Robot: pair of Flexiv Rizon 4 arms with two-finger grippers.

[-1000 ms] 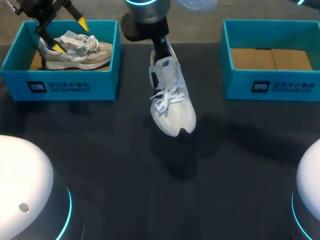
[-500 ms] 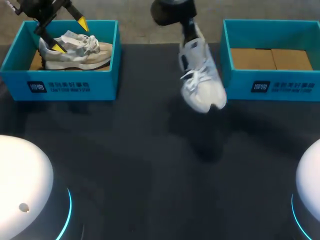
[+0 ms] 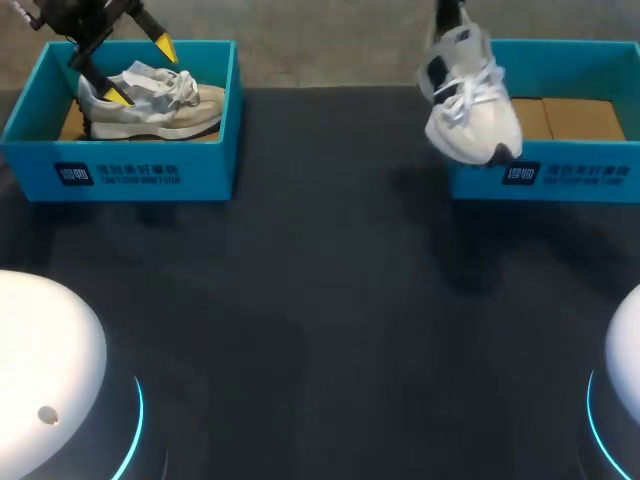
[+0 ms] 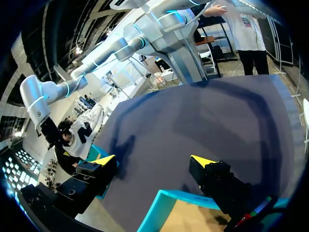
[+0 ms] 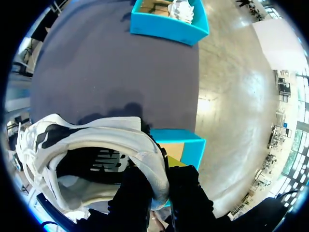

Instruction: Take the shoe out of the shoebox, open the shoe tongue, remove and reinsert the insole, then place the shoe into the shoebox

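**benchwatcher:** Starting from my side: there's the dark matte bench (image 3: 320, 300), then the front wall of the right-hand turquoise cardboard shoebox (image 3: 560, 175). The white lace-up sneaker with the dark side logo (image 3: 470, 105) is hanging toe-down right over that box's near left corner. Looks like the last step to me, getting it into the box. Any tips for doing that cleanly?

**rizon_fan:** The right end effector (image 5: 161, 169) is pinched shut on the heel collar, a finger on either side of it. So the whole shoe dangles off one thin bit of padding. From the head view the toe overlaps the front wall, and honestly I can't tell if it's inside the rim or not. I'd carry it further in over the brown cardboard floor (image 3: 575, 118) first. Then tip it so the sole faces down and runs along the box's long side. Go down slow till the sole sits, and only then let go. Dropping it toe-first risks it catching the wall or flopping onto its side.

**benchwatcher:** And the other arm?

**rizon_fan:** Well apart from all that, over the left-hand turquoise shoebox (image 3: 120, 175) with the beige and grey sneaker (image 3: 150, 110) in it. The left end effector (image 3: 140, 70) is spread wide and gripping nothing. No clash that I can see, so it's fine where it is.
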